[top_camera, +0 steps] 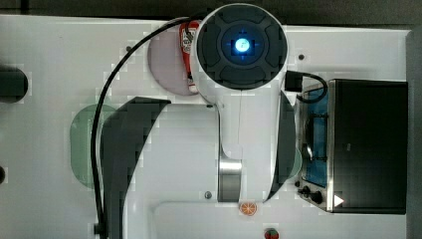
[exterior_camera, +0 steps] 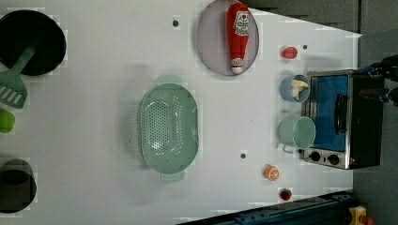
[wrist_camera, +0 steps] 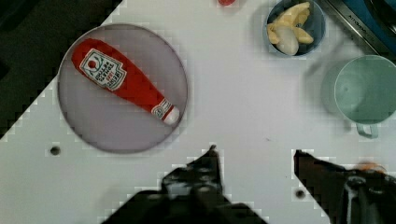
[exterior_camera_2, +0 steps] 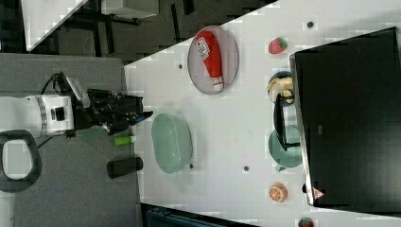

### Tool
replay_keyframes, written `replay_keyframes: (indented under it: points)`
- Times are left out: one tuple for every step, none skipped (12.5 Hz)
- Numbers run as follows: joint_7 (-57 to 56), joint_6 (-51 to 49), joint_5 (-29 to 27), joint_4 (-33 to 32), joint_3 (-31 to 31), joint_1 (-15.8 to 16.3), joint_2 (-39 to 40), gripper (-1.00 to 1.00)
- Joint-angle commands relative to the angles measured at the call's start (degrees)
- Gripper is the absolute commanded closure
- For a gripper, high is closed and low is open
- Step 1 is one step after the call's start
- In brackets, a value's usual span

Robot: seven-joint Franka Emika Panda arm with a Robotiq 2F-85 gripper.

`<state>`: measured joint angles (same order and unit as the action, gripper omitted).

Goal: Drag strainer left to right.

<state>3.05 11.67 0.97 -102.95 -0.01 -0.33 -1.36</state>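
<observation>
Strainer [exterior_camera: 169, 127]: mid-table, nothing inside. Plate [exterior_camera: 213, 51]: 1 ketchup bottle [exterior_camera: 237, 35]. Blue bowl [exterior_camera: 287, 89]: pale food pieces. Mug [exterior_camera: 297, 133]: nothing inside. Gripper [wrist_camera: 254, 156]: fingers apart, holding nothing.

The white desk [exterior_camera: 103, 61] carries the strainer [exterior_camera: 168, 126]; a lilac plate [exterior_camera: 213, 51]; a mint mug [exterior_camera: 296, 132]; a toaster oven [exterior_camera: 342, 119].
</observation>
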Motion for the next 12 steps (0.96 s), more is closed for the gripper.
replay_keyframes:
  points:
    - [5.69, -11.59, 0.49, -13.75, -2.20, -0.68, -26.23, -0.59]
    - [5.88, -11.63, 0.55, -13.79, -2.25, -0.75, -26.22, -0.81]
    - [5.88, -11.63, 0.38, -13.79, -2.33, -0.74, -26.25, -1.00]
    - [5.88, -11.23, -0.50, -13.79, -1.92, -0.39, -26.10, -1.00]
    - [5.88, -11.20, -2.02, -13.84, -1.00, 0.26, -25.81, -1.00]
    - [5.88, -11.17, -3.81, -13.89, 0.56, 1.15, -25.20, -1.00]
    - [6.37, -11.07, -5.13, -13.98, 2.57, 1.98, -24.35, -1.00]
    - [8.26, -10.37, -5.54, -14.02, 4.97, 2.55, -23.21, -1.00]
    - [11.76, -9.31, -5.54, -14.02, 7.71, 2.94, -21.87, -1.00]
    - [16.43, -7.88, -5.54, -14.05, 10.66, 3.08, -20.36, -1.00]
    - [21.36, -5.98, -5.53, -14.07, 13.76, 3.12, -18.71, -1.00]
    - [26.64, -3.66, -5.53, -14.16, 16.92, 3.18, -16.81, -1.00]
